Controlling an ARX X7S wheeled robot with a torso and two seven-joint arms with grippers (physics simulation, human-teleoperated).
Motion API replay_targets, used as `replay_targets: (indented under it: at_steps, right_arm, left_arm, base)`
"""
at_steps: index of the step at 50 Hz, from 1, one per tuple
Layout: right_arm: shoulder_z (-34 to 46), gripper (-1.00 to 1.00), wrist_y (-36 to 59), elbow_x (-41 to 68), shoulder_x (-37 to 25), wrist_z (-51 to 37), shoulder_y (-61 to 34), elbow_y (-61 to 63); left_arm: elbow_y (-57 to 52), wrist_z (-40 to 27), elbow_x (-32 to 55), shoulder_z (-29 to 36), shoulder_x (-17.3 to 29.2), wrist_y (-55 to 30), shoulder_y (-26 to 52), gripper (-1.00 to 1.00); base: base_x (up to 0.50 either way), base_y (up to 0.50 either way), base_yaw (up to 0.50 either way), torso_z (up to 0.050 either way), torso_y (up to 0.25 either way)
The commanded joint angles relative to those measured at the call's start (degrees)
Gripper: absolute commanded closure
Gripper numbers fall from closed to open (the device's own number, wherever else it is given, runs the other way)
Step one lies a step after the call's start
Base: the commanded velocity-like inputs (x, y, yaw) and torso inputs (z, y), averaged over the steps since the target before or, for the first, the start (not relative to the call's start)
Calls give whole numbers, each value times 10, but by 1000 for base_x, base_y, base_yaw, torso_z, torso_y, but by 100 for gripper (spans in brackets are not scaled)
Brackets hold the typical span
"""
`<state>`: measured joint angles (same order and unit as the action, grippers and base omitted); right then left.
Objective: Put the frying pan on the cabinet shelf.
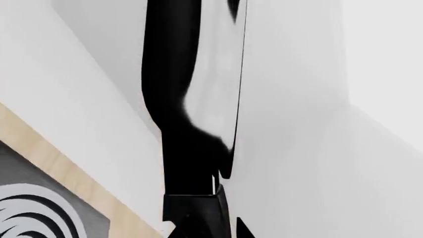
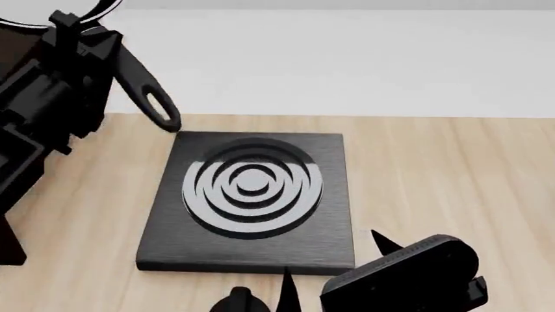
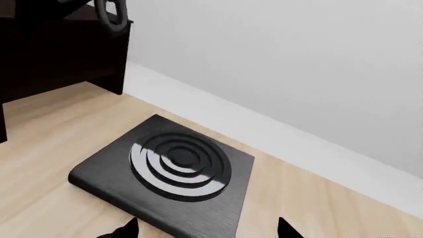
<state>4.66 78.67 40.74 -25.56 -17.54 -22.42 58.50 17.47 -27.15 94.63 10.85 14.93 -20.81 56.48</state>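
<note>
We've got the frying pan [image 2: 139,88] clamped by its handle in the left gripper [image 2: 74,39], right gripper [image 2: 329,276] spread and empty, so next we ease it onto the cabinet shelf [image 3: 59,54]

No readable text or labels anywhere (the hob [image 2: 251,198] seemingly bears only rings).

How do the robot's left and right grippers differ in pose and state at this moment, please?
The left gripper is raised near the dark cabinet and shut on the frying pan handle; the right gripper hangs low over the hob's near edge, open and empty. Both are black.
</note>
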Motion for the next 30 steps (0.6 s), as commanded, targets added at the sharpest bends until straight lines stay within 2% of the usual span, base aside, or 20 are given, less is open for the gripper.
replay_targets:
  at_steps: [1, 11, 30]
  right_arm:
    - [-4, -100, -9, 14, 0, -12, -3, -5]
    - [13, -100, -24, 20, -4, -23, -3, -15]
    - [46, -100, -68, 7, -17, -30, 21, -29]
  left_arm:
    - [77, 3, 58, -53, 27, 25, 73, 100]
    - [175, 20, 88, -69, 39, 12, 120, 100]
    - [192, 2, 133, -112, 56, 20, 115, 100]
  base:
    - [0, 0, 0, 0, 0]
    - [0, 0, 0, 0, 0]
    - [0, 0, 0, 1, 0]
